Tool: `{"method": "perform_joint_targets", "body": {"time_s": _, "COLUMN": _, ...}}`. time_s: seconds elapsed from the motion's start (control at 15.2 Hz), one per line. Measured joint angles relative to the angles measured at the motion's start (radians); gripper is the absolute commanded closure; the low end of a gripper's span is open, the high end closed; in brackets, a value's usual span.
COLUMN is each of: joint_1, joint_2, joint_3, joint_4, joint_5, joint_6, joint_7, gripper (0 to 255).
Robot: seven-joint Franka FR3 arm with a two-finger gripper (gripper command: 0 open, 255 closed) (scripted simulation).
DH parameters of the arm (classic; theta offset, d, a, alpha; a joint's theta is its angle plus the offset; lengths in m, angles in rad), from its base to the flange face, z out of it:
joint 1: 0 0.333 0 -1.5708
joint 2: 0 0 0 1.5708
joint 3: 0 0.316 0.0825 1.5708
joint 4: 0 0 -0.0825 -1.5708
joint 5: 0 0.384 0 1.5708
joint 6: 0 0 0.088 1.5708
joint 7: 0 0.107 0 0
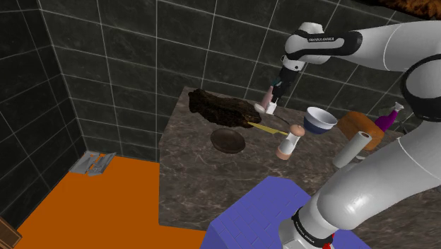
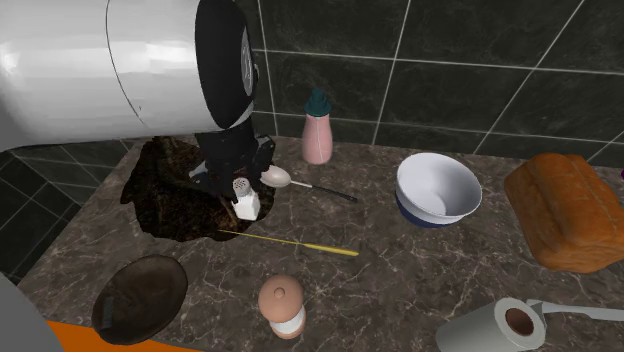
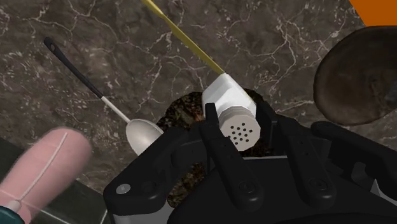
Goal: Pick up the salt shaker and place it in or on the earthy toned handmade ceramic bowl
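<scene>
I am reaching my white arm (image 1: 385,177) toward eleven o'clock in the shoulder view, pointing my gripper (image 2: 240,190) toward six and clasping the salt shaker (image 3: 232,109) between my fingers (image 3: 213,143).

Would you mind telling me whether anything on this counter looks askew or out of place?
Only the white salt shaker stands out: it hangs tilted in the gripper, above the dark marbled counter, its holed cap facing the wrist camera.

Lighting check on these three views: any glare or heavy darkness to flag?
Shoulder view: dim, with dark tiles and a dark counter; the white arm, orange floor and blue box are bright. Second exterior view: a pale sheen on the arm link at upper left, no glare on the counter. Wrist view: evenly lit, the cap holes of the salt shaker read plainly in the gripper.
</scene>
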Motion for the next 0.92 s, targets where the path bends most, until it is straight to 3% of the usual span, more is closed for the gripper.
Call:
{"method": "perform_joint_targets", "body": {"time_s": 0.53, "joint_1": 0.066, "joint_2": -0.121, "joint_3": 0.141, "joint_4": -0.111, "joint_5": -0.009, "joint_6": -0.010, "joint_7": 0.215, "gripper": 255}}
{"method": "perform_joint_targets", "body": {"time_s": 0.92, "joint_1": 0.124, "joint_2": -0.153, "joint_3": 0.250, "joint_4": -0.115, "joint_5": 0.020, "joint_6": -0.042, "joint_7": 0.369, "gripper": 255}}
